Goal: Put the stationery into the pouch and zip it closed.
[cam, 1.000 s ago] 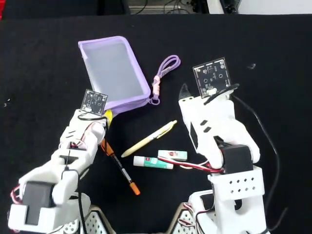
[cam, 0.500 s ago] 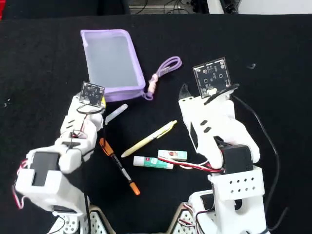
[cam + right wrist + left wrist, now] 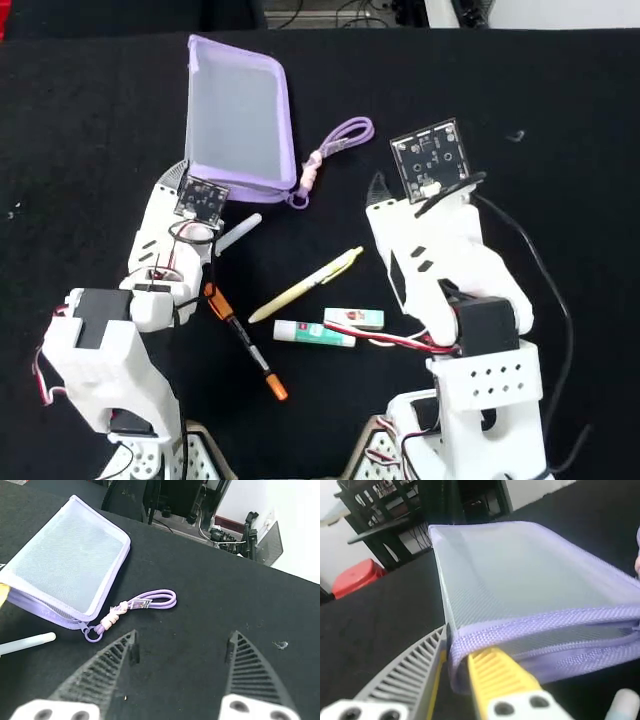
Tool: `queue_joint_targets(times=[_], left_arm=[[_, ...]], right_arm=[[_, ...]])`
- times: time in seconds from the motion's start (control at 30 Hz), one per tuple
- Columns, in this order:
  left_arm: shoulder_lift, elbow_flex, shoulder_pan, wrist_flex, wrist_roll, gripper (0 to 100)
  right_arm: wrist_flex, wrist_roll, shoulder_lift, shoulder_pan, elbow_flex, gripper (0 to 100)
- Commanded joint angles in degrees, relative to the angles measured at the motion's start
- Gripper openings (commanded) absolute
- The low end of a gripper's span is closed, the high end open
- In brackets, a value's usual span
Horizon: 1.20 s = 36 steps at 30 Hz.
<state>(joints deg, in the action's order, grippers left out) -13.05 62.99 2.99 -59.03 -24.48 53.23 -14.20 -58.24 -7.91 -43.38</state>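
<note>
The left gripper (image 3: 457, 642) was clamped on the near edge of the pouch (image 3: 520, 570). Its grey finger and yellow finger pressed on either side of the lilac zip seam, close to the pouch's near left corner. Seen from above, the clear mesh pouch with lilac trim stretched away from that gripper toward the far side of the black table (image 3: 560, 120). A lilac wrist strap (image 3: 345, 135) trailed from the pouch's near right corner, out to the right and farther away. A white pen (image 3: 238, 233) lay just to the right of the left arm, near the pouch's near edge but apart from it. Nearer, a black marker (image 3: 245, 345) with orange ends lay slanted beside the left arm. A yellow pen (image 3: 305, 285) lay to its right, with a glue stick (image 3: 313, 333) and an eraser (image 3: 353, 318) side by side just nearer than that pen. The right gripper (image 3: 183, 637) was to the right of the pouch, spread wide and holding nothing. The strap and the pouch lay beyond its black fingers.
</note>
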Motion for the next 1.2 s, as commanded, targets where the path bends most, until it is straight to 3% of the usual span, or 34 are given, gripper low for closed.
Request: queue_joint_targets(times=[0.0,0.2,0.27,0.37,0.57,0.73,0.93,1.17], left_arm=[[3.7,-0.1,1.4,-1.5,5.7,3],[17.8,9.7,3.7,-0.8,11.9,3],[23.3,11.8,4.4,4.4,12.0,3],[32.2,10.2,6.1,21.2,13.0,3],[47.9,-8.0,12.8,67.9,27.3,3],[51.1,-26.9,13.3,94.7,28.0,3],[44.2,-45.8,14.5,114.6,28.2,3],[24.2,-66.8,21.2,124.2,28.0,3]], right_arm=[[-2.4,-0.7,0.6,-0.8,0.2,27.2],[-5.6,-0.7,0.6,-0.8,-2.0,27.2],[-5.5,-0.7,0.6,-0.8,-2.0,27.2],[-5.5,-0.7,0.6,-0.8,-2.0,27.2],[-5.5,-0.7,0.6,-0.8,-2.0,27.2],[-5.4,-0.7,0.6,-0.8,-2.1,27.2],[-5.1,-0.7,0.6,-0.8,-2.1,27.2],[-3.7,-0.7,0.6,-2.0,-1.7,27.2]])
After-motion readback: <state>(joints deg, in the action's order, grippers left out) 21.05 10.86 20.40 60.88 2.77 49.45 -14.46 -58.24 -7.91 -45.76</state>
